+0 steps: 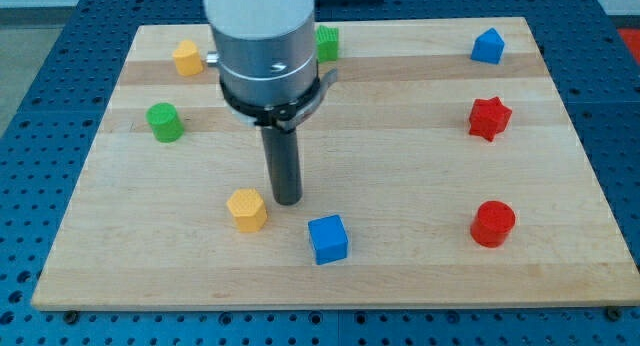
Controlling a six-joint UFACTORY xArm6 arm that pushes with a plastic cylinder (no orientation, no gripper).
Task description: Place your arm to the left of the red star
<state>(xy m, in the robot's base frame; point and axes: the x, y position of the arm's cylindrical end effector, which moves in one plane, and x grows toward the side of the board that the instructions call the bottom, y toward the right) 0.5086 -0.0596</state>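
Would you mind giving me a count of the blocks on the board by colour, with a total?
Yellow: 2, the yellow block and the yellow hexagonal block
Green: 2, the green cylinder and the green block
Blue: 2, the blue cube and the blue block
Red: 2, the red star and the red cylinder
Total: 8

Wooden board [400, 156] carrying eight small blocks

Far edge: a yellow block [187, 58] at left, a green block [327, 43] half hidden mid-board, a blue block [487, 47] at right. Left side: green cylinder [164, 122]. Right side: red star [489, 118], with red cylinder [492, 224] nearer. Near centre: yellow hexagonal block [246, 209] and blue cube [328, 239].
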